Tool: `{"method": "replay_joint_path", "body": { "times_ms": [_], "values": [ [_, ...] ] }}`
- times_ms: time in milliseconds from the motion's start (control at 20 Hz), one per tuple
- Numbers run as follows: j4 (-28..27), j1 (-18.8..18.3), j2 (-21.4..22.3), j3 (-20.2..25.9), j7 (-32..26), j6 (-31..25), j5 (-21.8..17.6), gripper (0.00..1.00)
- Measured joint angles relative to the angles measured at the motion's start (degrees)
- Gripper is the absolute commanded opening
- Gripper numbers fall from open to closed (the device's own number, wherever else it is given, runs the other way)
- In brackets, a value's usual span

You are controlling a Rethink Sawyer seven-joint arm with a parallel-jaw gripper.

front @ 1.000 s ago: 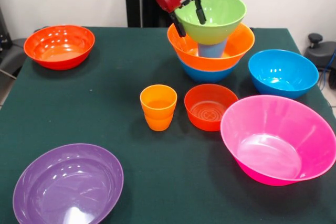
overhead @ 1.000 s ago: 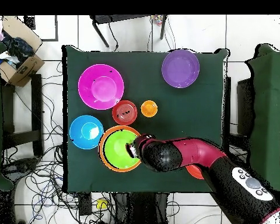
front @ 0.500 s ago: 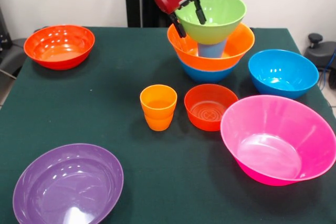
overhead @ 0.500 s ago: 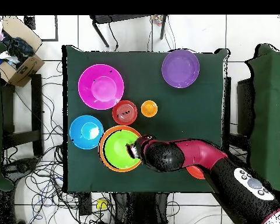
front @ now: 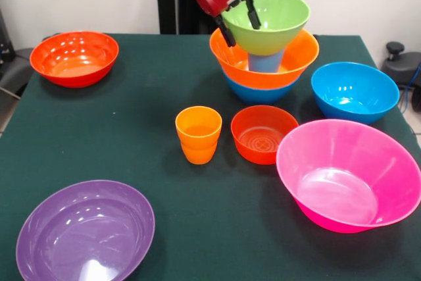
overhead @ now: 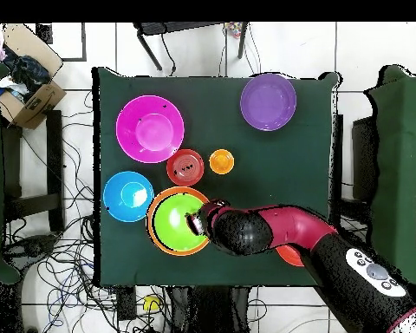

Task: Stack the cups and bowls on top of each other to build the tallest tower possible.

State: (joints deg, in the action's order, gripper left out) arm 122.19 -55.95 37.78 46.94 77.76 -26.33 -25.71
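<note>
I am at the lime green bowl's rim: the jaws straddle the rim wall, one finger inside the bowl and one outside, open around that thin wall. The bowl sits at the top of the tower, resting on the light blue cup, which stands inside the orange bowl, with a blue bowl at the bottom, all directly below the jaws.

My judgement is that this glossy plastic is light, stiff and slippery; a wide bowl perched on a narrow cup will tip at a small sideways nudge. The rim is the only sensible place to hold it, and letting go should be a straight opening with no drag.

Against the picture half a second ago, the jaws and the green bowl sit a touch further to the side; everything else lies unchanged.

Further out from the jaws on the desk: the second blue bowl just beyond the tower, the small red-orange bowl and the orange cup nearer the camera below the jaws, the pink bowl beyond those, the other red-orange bowl well apart on the opposite side, and the purple bowl farthest off.
</note>
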Motion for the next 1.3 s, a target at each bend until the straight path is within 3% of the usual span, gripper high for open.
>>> {"method": "replay_joint_path", "body": {
  "times_ms": [1300],
  "values": [
    [0.1, -2.0, 6.6, 4.2, 0.0, -2.0, 0.2, 1.00]
  ]
}}
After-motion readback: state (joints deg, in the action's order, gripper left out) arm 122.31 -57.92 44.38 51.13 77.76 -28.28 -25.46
